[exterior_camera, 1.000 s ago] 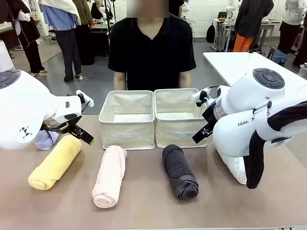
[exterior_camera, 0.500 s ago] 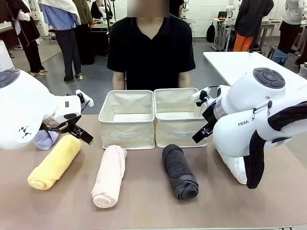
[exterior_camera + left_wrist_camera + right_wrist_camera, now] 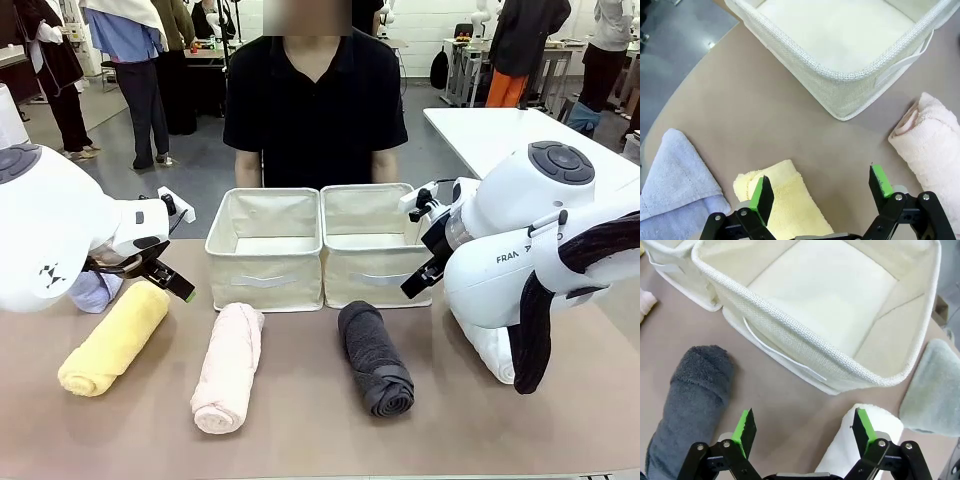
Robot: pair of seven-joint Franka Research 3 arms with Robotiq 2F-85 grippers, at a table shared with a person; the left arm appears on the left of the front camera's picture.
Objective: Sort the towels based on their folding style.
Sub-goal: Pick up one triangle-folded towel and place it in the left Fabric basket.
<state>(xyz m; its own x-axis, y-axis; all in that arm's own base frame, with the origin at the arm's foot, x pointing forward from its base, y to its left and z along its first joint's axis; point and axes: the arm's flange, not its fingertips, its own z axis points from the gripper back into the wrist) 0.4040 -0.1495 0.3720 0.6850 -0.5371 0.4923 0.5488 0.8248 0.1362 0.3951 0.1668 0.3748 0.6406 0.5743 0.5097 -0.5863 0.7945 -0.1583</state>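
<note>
The yellow towel, pale pink towel and dark grey towel lie rolled in a row on the table, in front of the left bin and the right bin. A rolled white towel lies partly under the right arm. The grey-teal towel is beside the right bin, and the lavender-blue towel is just beside the yellow one. The left gripper hangs spread wide and empty over the yellow towel's end. The right gripper, likewise released, hovers between the dark grey and white towels. A person stands behind the bins.
</note>
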